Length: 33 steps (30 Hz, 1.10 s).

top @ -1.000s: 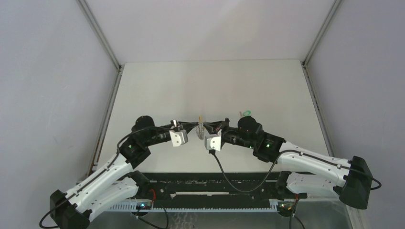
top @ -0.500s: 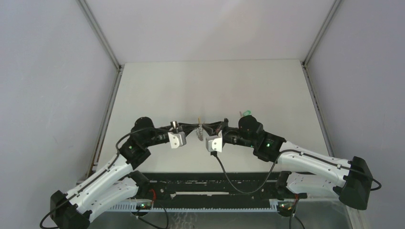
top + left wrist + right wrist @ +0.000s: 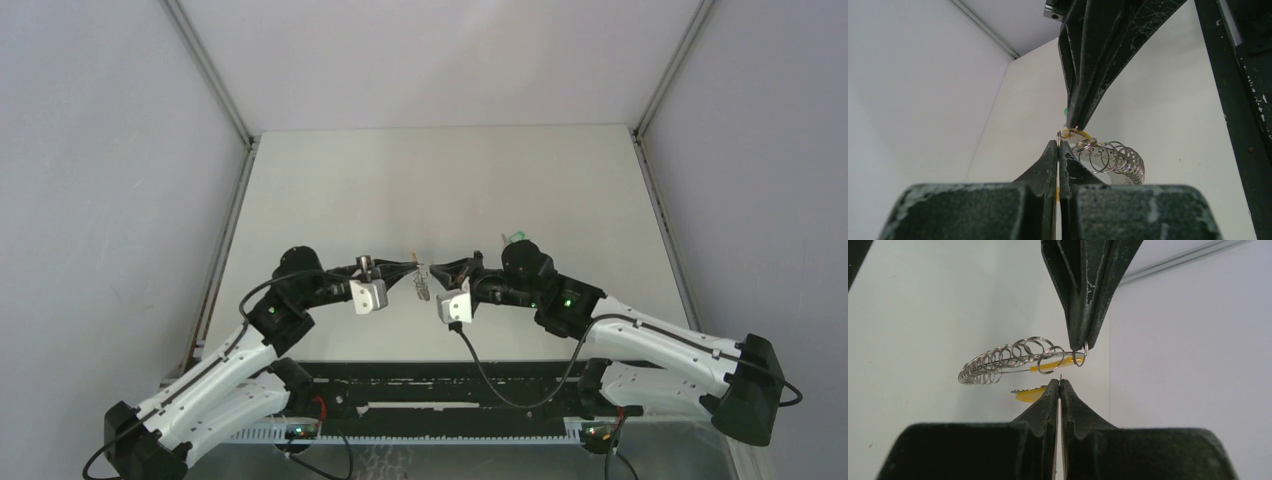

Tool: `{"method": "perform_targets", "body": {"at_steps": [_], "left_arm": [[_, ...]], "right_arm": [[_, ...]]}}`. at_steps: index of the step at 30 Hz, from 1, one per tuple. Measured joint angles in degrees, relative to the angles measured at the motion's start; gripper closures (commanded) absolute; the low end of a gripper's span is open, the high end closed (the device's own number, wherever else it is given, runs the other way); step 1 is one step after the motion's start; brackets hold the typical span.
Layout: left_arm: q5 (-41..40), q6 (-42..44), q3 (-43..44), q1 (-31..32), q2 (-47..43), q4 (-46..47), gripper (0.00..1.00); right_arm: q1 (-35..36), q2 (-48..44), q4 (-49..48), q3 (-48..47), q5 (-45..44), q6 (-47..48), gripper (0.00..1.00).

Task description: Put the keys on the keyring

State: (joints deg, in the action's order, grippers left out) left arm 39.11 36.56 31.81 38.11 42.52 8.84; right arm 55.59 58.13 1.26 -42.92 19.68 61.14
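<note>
Our tools eased apart: left tool (image 3: 1058, 150) clamped shut on the keyring (image 3: 1050, 364), right tool (image 3: 1060, 387) shut on we-can't-tell-what. Threading isn't done yet, we reckon.

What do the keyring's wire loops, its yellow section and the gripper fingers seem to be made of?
The keyring: thin silvery loops with bright glints, probably polished steel wire. Its yellow section: opaque, even colour, no glints, likely plastic or a coating. The left gripper: matte black fingers, scuffed pale along edges, probably moulded plastic.
</note>
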Motion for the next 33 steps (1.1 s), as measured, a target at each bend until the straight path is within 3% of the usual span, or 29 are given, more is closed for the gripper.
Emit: {"method": "perform_targets", "body": {"at_steps": [33], "left_arm": [[0.0, -0.5, 0.0, 0.0, 0.0, 1.2, 1.0]], "right_arm": [[1.4, -0.7, -4.1, 0.0, -1.9, -2.1, 1.0]]}}
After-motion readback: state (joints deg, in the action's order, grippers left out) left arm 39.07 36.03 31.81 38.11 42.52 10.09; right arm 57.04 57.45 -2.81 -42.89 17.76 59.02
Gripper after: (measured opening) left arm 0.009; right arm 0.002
